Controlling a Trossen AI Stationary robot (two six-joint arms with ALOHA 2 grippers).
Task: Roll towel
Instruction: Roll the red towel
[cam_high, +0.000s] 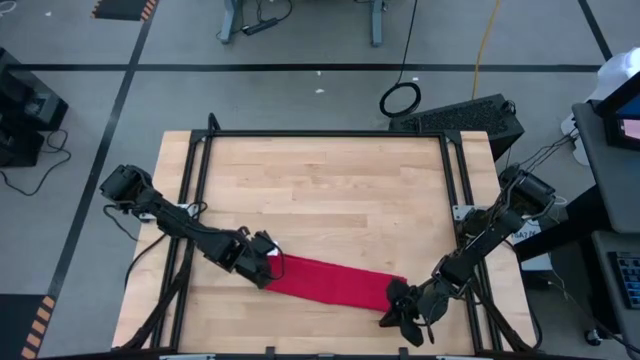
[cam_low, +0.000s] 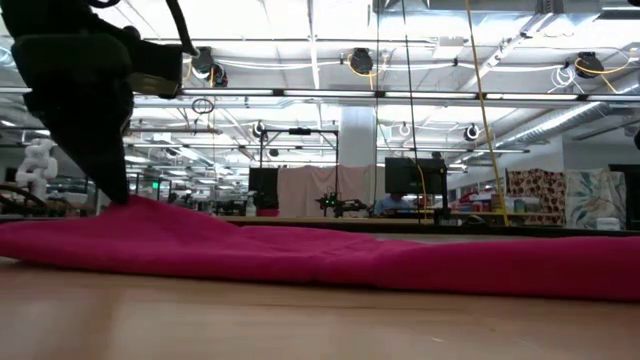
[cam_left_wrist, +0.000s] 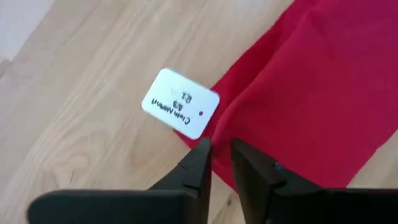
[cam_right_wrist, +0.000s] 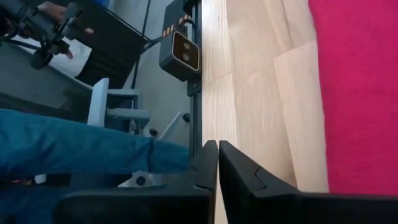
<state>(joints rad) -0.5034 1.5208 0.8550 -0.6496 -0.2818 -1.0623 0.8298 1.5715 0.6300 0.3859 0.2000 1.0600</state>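
The red towel (cam_high: 335, 282) lies as a long narrow strip on the wooden table near its front edge. It also shows in the low view (cam_low: 330, 255). Its white tag (cam_left_wrist: 180, 102) lies on the wood at the towel's left end. My left gripper (cam_high: 268, 264) is at that end, slightly open over the towel beside the tag. My right gripper (cam_high: 404, 306) is shut and empty at the towel's right end. In the right wrist view it (cam_right_wrist: 217, 155) is over bare wood with the towel (cam_right_wrist: 354, 93) off to one side. My left gripper parts its two fingers at the towel's left end edge (cam_left_wrist: 219, 134), right beside the white tag. The fingers (cam_low: 110, 160) come down from above at a slant. The cloth rises to a small peak (cam_low: 135, 205) under them; the rest lies on the table.
A black frame (cam_high: 320, 135) runs around the tabletop. Bare wood (cam_high: 330, 190) lies beyond the towel toward the far edge. A small camera (cam_right_wrist: 183, 53) sits at the table's edge, and a person's blue-clad leg (cam_right_wrist: 74, 146) shows beyond it.
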